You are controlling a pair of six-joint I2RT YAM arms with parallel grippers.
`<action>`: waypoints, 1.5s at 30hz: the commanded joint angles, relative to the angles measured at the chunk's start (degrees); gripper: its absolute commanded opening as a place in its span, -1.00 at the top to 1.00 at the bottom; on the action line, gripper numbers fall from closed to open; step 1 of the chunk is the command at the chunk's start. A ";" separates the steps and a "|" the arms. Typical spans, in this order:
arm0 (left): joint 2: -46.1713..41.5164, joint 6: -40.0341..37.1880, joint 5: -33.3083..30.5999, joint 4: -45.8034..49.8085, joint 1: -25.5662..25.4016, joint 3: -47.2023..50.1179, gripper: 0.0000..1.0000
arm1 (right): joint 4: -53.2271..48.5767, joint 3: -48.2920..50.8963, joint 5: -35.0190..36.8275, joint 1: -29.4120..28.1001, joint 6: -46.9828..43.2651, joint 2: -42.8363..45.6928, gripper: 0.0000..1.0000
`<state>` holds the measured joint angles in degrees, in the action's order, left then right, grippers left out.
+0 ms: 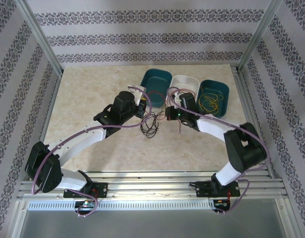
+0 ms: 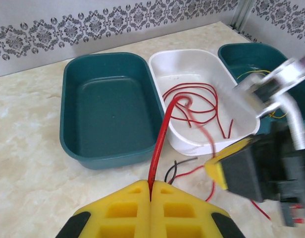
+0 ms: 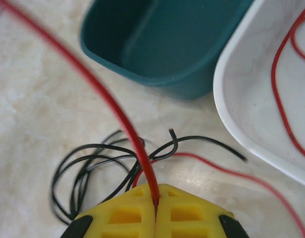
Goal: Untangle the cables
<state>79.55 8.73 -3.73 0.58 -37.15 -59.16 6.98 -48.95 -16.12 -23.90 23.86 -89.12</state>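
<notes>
Cables [image 1: 150, 128] on beige marble tabletop [image 1: 93, 89], patterned walls [image 1: 142, 37]; left tool [image 2: 151, 191], right tool [image 3: 156, 198] both clamped on red cable [image 2: 156, 148].

A lab test booth: aluminium frame [image 1: 152, 184], patterned wall panels [image 1: 142, 34], marble-look table [image 1: 88, 94].

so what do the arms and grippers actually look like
The left arm and right arm have white links and black joint housings, with a lilac cable running along each. The jaws are yellow blocks with rectangular recesses and black outer corners.
</notes>
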 commanded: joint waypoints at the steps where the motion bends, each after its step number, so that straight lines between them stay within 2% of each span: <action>1: 2.34 -0.74 -1.49 3.31 -0.78 -2.50 0.86 | -3.08 1.25 1.28 -0.64 -0.92 6.68 1.00; 10: 5.30 0.49 -0.15 3.29 -0.74 -3.48 0.30 | -12.78 -2.07 1.40 -0.93 -0.23 18.34 1.00; 18: 5.08 1.02 0.87 3.06 -0.74 -2.71 -0.65 | -18.30 -8.73 10.08 -0.31 0.59 22.29 1.00; 21: 4.38 1.11 0.45 2.80 -0.74 -2.12 -0.96 | -19.74 -10.91 12.82 1.57 1.51 22.24 1.00; 26: 3.12 1.03 -0.84 2.32 -0.75 -0.62 -0.99 | -21.18 -13.49 16.90 4.95 2.76 21.00 1.00; 31: 2.81 1.06 -1.98 2.57 -0.78 0.05 -0.99 | -18.12 -14.16 20.36 7.07 2.97 18.75 1.00; 39: 3.16 1.39 -2.51 2.67 -0.74 -0.08 -0.99 | -11.87 -17.87 23.44 7.77 4.26 9.59 1.00; 45: 3.18 1.31 -3.59 3.84 -0.73 -0.17 -0.99 | -11.17 -19.66 24.20 9.53 8.20 2.76 1.00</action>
<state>83.83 9.65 -5.63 3.22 -37.15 -59.57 -6.07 -66.85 5.96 -15.62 28.95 -84.55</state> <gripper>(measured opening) 0.993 0.064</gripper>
